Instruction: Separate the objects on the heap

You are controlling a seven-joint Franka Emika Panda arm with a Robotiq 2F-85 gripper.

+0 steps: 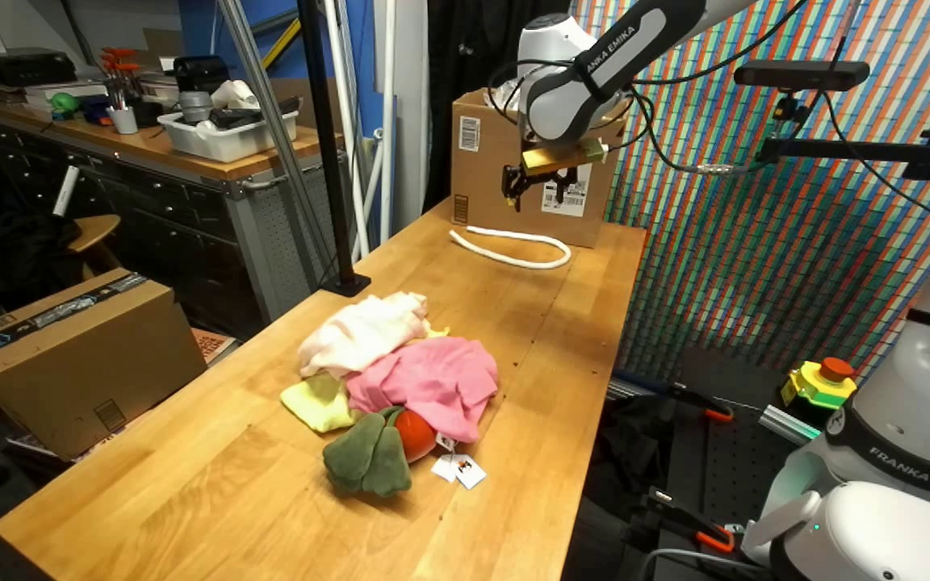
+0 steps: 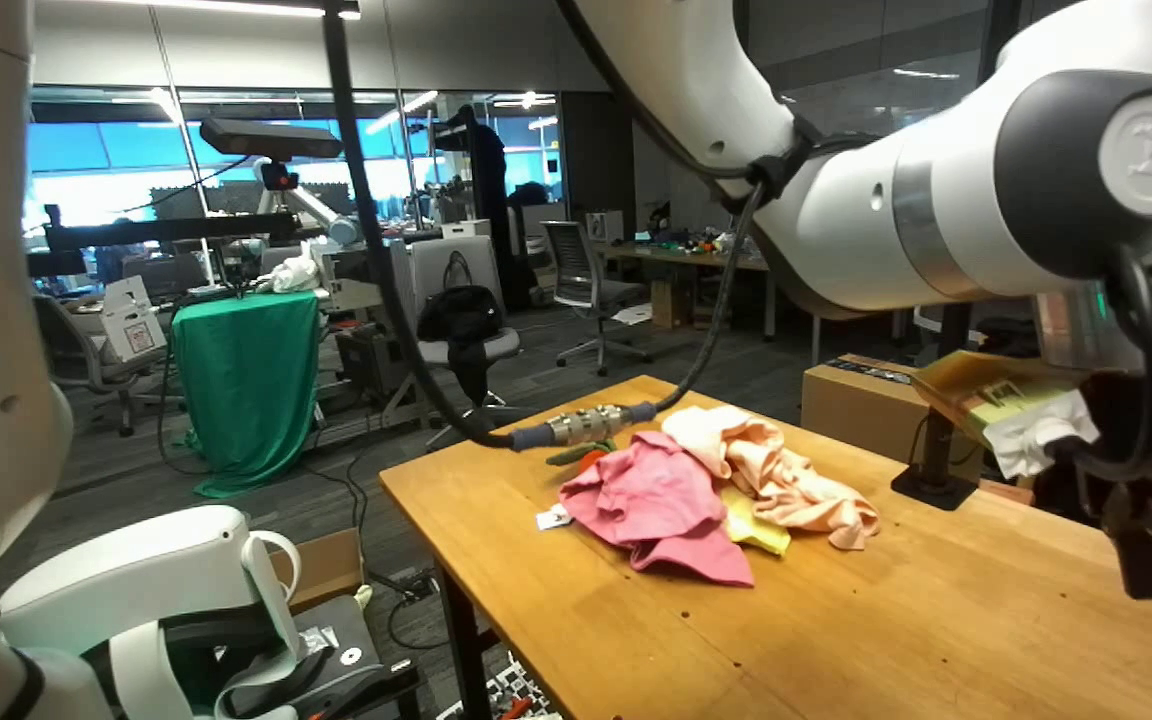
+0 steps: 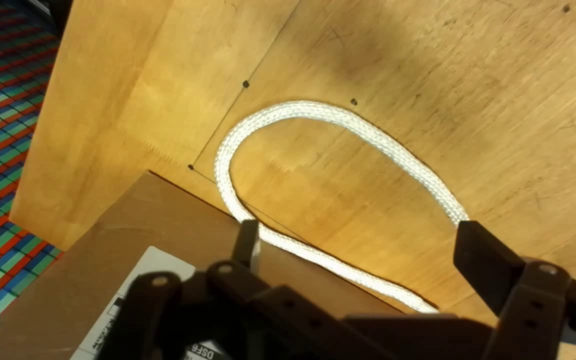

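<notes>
In an exterior view, the heap (image 1: 388, 386) is being borne by the tabletop (image 1: 215, 500) at the lower centre of the frame. The cream cloth (image 1: 364, 332) is being noted at the heap's upper left, and the pink cloth (image 1: 441, 379) is being noted at its right. The yellow cloth (image 1: 316, 405) is being partly covered by both, its largest exposed part being seen at the heap's left edge. A red piece (image 1: 415, 436) is being partly overlaid by the pink cloth and being bordered on the left by the green piece (image 1: 364, 453). White tags (image 1: 469, 472) are being recorded just to its lower right.

The pincer (image 3: 359, 232) is being held above the tabletop, at the upper centre of that frame and well apart from the heap. In the wrist view its fingers (image 3: 485, 257) are being held wide apart. Beyond them, at the frame's centre, a white rope (image 3: 313, 109) is being shown curved on the tabletop. At lower left, a labelled box (image 3: 183, 215) is being noted beside it; contact is not being established.
</notes>
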